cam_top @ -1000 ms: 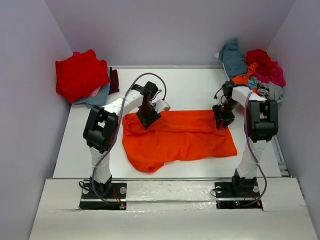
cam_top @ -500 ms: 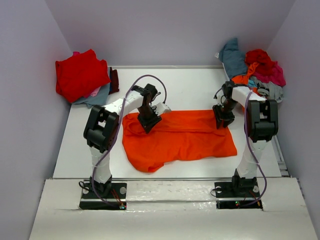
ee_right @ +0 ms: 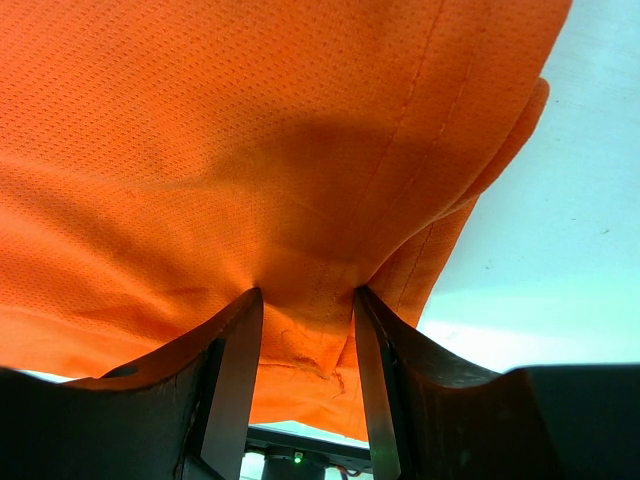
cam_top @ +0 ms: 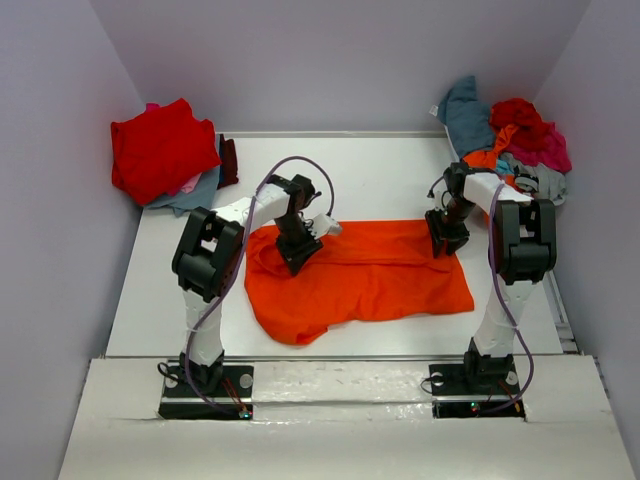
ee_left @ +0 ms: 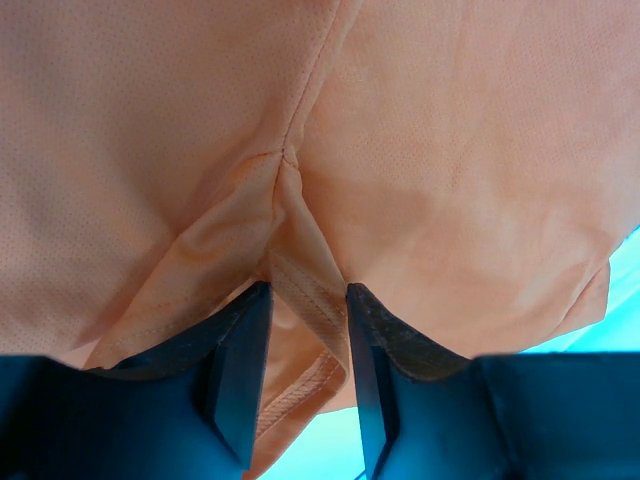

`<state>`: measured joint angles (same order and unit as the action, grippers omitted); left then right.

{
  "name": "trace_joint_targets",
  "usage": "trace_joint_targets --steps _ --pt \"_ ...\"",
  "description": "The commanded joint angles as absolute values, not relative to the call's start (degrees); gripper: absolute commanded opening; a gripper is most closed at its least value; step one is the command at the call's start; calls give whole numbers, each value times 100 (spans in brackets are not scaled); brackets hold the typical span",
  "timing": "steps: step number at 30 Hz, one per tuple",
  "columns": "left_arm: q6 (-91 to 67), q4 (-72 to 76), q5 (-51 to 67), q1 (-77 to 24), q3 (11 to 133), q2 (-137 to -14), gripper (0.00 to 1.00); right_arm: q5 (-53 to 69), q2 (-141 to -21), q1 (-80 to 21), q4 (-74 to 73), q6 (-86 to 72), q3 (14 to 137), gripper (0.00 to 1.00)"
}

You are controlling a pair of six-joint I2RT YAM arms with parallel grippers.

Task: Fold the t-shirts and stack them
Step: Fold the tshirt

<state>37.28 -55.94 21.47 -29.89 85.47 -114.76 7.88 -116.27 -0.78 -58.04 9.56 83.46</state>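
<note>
left pincer [ee_left: 307,296]: closing on orange t-shirt [cam_top: 380,275] | right pincer [ee_right: 307,300]: open at orange t-shirt

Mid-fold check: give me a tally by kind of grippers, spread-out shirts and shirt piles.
Grippers: 2, left gripper and right gripper, both at the spread shirt.
Spread shirts: 1, the orange shirt.
Shirt piles: 2, left pile and right pile.
Total: 5.
</note>
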Motion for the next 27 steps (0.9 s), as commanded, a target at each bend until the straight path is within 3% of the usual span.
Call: trace_joint_targets --steps 1,12,27 --pt "3815 -5783 2285 -2997 8534 -11391 42 677 -11839 -88 -5625 1099 8235 48" --pt "3815 -5827 2110 -2997 8631 -11268 7 668 -11848 -88 -5616 1099 8235 47" --pt "3850 -5739 985 -3524 8631 -10319 6 659 -11848 -88 -5643 1107 8271 47"
